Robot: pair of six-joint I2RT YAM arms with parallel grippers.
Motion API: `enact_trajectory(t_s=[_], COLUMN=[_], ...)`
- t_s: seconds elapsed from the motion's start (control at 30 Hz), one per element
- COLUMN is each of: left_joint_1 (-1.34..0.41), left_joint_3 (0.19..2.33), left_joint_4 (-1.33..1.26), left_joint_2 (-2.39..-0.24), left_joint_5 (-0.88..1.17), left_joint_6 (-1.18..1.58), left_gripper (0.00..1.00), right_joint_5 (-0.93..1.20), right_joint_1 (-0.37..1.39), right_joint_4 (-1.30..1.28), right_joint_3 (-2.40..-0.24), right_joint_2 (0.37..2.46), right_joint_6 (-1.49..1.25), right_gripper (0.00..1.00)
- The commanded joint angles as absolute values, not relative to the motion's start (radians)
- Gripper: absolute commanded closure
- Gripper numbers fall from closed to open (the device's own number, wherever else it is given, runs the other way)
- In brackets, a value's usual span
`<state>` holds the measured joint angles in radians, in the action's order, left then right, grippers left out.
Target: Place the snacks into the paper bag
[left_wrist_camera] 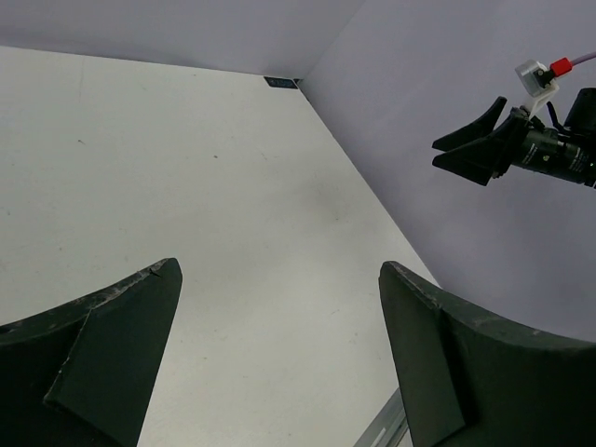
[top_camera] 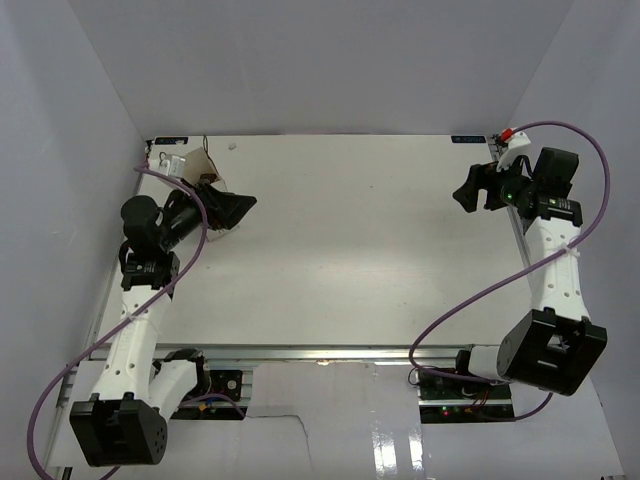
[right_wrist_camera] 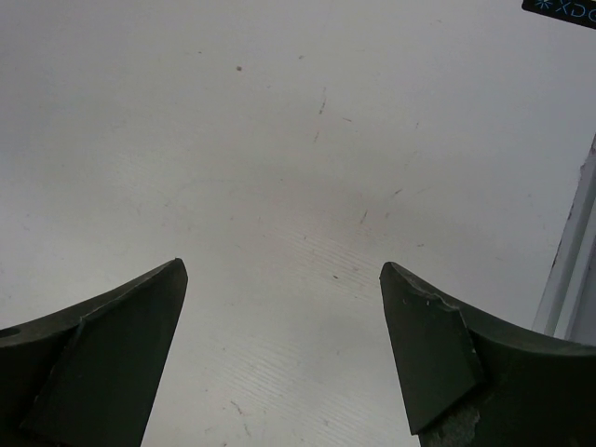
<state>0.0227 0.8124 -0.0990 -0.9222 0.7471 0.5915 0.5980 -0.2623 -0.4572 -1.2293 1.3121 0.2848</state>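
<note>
The paper bag [top_camera: 182,164] sits in the far-left corner of the counter [top_camera: 340,270], just behind the left arm [top_camera: 140,300], whose jaws are spread, empty and pointing away from it. The right arm [top_camera: 555,262], jaws also spread and empty, hangs well apart across the counter. No snacks show in any view.

High rear overview, wrist views near, all sharing table [top_camera: 350,250]
</note>
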Motion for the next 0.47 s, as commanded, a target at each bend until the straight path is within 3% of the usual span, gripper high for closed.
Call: enact_trajectory(t_s=[0.0, 0.43], left_joint_1=[0.017, -0.040], left_joint_3=[0.779, 0.698], left_joint_4=[-0.127, -0.117], left_joint_2=[-0.900, -0.861], left_joint_5=[0.741, 0.706], left_joint_6=[0.591, 0.580], left_gripper=[0.02, 0.02], right_joint_5=[0.552, 0.586], right_joint_1=[-0.261, -0.261], right_joint_4=[-0.426, -0.419], right_joint_3=[-1.187, -1.103], right_joint_2=[1.276, 1.203], right_joint_6=[0.342, 0.383], right_gripper=[0.10, 0.10])
